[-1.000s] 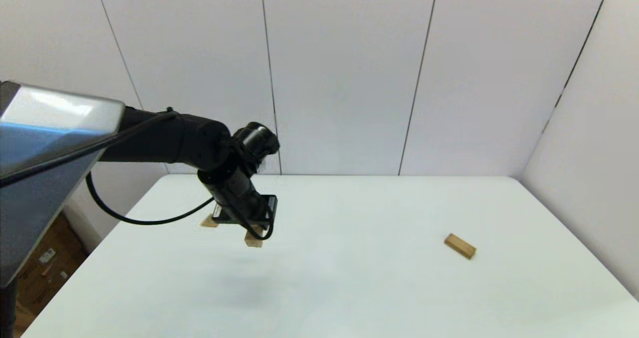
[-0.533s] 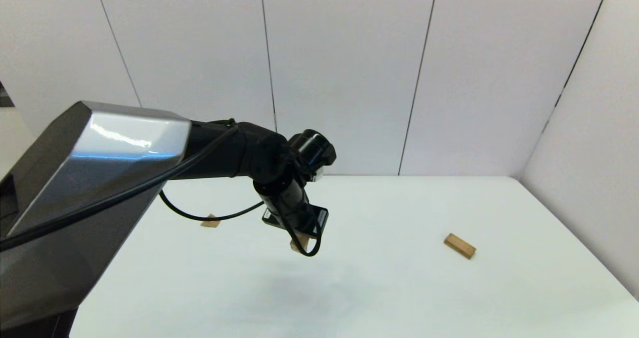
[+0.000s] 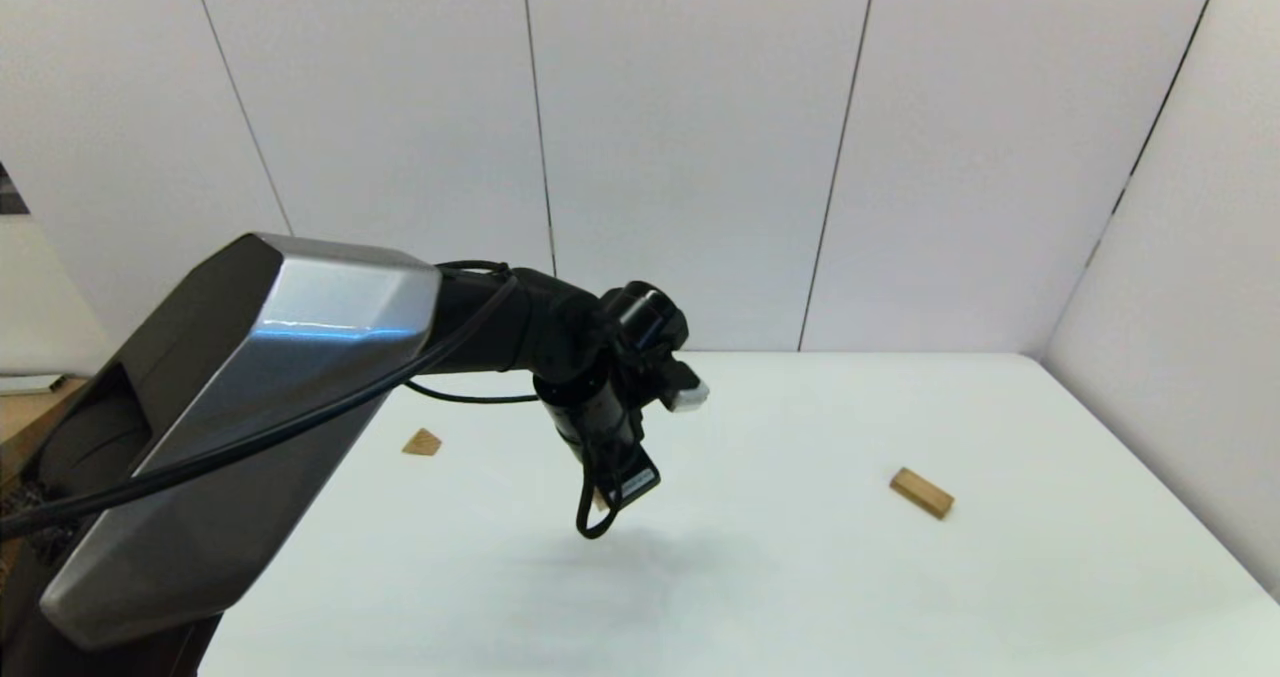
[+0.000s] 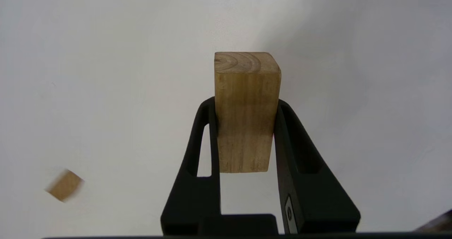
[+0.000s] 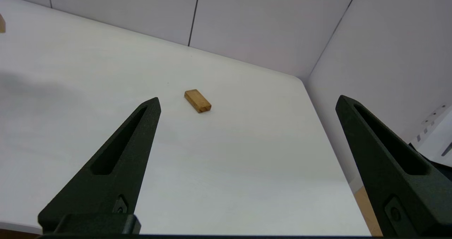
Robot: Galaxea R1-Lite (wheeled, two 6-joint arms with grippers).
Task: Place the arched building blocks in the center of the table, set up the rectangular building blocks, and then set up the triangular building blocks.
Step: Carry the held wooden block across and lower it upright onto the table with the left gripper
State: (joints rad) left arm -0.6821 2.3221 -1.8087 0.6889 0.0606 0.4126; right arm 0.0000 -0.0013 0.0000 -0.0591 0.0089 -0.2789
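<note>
- The left gripper [image 4: 246,101] hung above the surface [image 3: 800,577], its jaws clamped on the rectangular block [image 4: 246,112], presumably to carry it to the centre.
- The wedge [image 3: 422,443] lay well off to one side.
- The bar [image 5: 197,101] lay flat ahead of the right gripper [image 5: 247,103], whose jaws stood wide apart, idle.
</note>
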